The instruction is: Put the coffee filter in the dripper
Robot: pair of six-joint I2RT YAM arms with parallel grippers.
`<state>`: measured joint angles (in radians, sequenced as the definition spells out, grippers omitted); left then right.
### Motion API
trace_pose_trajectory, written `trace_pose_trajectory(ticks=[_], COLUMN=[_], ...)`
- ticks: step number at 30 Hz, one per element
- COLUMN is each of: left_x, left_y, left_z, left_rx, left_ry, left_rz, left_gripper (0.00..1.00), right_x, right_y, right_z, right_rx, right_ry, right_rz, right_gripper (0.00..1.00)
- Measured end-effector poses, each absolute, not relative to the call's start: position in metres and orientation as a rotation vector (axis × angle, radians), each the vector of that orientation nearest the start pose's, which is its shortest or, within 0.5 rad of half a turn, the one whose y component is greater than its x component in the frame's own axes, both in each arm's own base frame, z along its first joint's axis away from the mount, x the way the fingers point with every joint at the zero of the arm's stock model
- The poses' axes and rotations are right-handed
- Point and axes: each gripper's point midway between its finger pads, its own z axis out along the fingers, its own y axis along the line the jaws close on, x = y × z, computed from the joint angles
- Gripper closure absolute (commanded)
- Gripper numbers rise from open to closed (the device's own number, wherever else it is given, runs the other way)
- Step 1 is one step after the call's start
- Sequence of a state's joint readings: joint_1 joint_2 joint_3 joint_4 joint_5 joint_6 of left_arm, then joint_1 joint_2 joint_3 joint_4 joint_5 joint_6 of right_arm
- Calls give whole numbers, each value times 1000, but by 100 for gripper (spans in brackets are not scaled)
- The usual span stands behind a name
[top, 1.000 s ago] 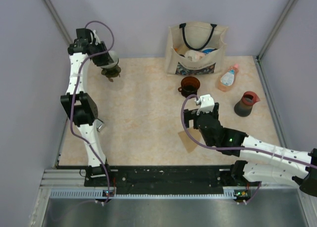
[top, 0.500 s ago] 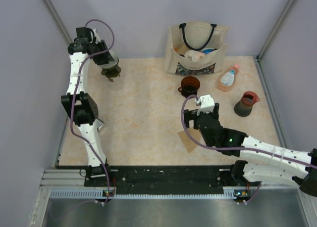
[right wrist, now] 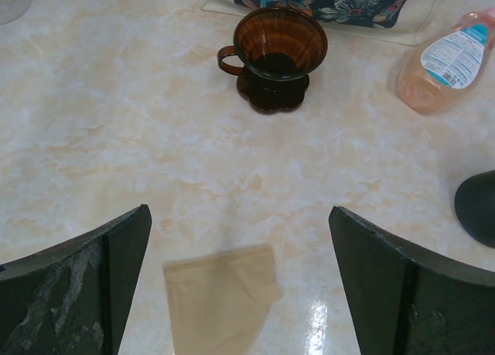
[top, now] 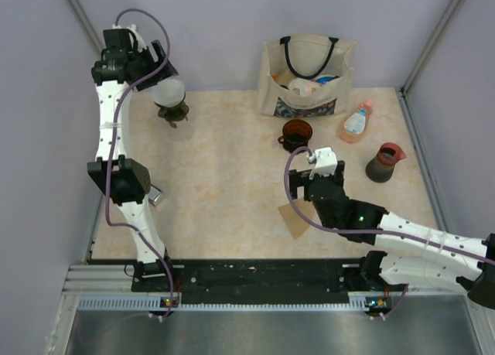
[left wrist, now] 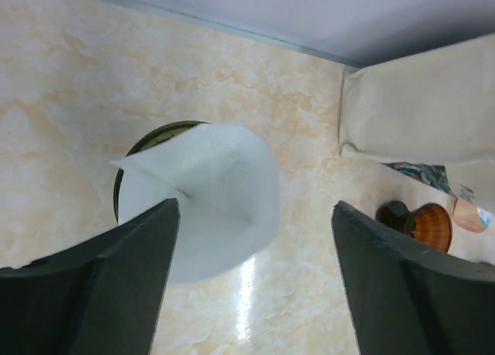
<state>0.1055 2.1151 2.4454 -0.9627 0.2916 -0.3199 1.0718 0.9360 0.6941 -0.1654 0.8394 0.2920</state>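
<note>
Spread left gripper point(left wrist: 255, 208) flanks a white paper filter cone point(left wrist: 213, 192) over a dark round dripper point(left wrist: 151, 141); spread right gripper point(right wrist: 238, 212) overhangs a flat tan filter point(right wrist: 220, 297).

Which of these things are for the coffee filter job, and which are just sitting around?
For the job:
- white filter
- dark dripper under it
- brown filter, lying flat on the table
- brown dripper

Just lying about:
- tote bag
- pink bottle
- dark jug
</note>
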Motion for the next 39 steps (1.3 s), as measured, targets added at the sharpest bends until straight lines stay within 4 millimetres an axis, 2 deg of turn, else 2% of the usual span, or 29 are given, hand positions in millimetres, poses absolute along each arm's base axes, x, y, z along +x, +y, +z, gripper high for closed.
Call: trace_pose_trajectory(ticks=[1, 4, 6, 9, 10, 11, 13, 15, 17, 20, 23, 25, 27, 32, 35, 39], left_x=[538, 518, 493, 438, 417, 398, 358, 325, 301, 282, 272, 266, 260, 250, 246, 241], left_y=[-8, -20, -36, -70, -75, -92, -107, -108, -104, -105, -105, -104, -103, -103, -104, -105], left_z=[313, 346, 371, 404, 413, 418, 418, 399, 372, 323, 275, 246, 225, 191, 177, 159], left_rx=[-294, -267, -227, -148, -138, -100, -67, -86, -140, -209, -295, -358, -409, -487, -502, -522], left_ry=[2168, 2111, 2067, 1988, 1940, 1920, 1849, 1827, 1815, 1856, 1944, 2009, 2060, 2145, 2184, 2228], left_rz=[-441, -454, -458, -460, -448, -472, -513, -544, -572, -618, -641, -641, -639, -639, -643, -638], left_gripper=[1, 1, 1, 1, 1, 1, 1, 1, 1, 1, 1, 1, 1, 1, 1, 1], right_x=[244, 251, 261, 277, 280, 283, 286, 290, 294, 294, 295, 296, 298, 304, 318, 343], right_y=[189, 178, 164, 138, 129, 119, 98, 71, 35, -6, -20, -19, -14, -3, 23, 67], right_z=[209, 209, 213, 219, 220, 221, 220, 220, 223, 225, 221, 214, 207, 194, 186, 166], right_rx=[-188, -155, -96, 16, 48, 83, 142, 226, 360, 510, 557, 553, 537, 522, 476, 401], right_ry=[1833, 1854, 1870, 1893, 1901, 1908, 1926, 1938, 1930, 1913, 1928, 1958, 1992, 2045, 2084, 2165], right_rz=[114, 86, 69, 39, 32, 19, -11, -51, -106, -163, -173, -164, -150, -92, 53, 235], right_gripper=[1, 1, 1, 1, 1, 1, 1, 1, 1, 1, 1, 1, 1, 4, 6, 5])
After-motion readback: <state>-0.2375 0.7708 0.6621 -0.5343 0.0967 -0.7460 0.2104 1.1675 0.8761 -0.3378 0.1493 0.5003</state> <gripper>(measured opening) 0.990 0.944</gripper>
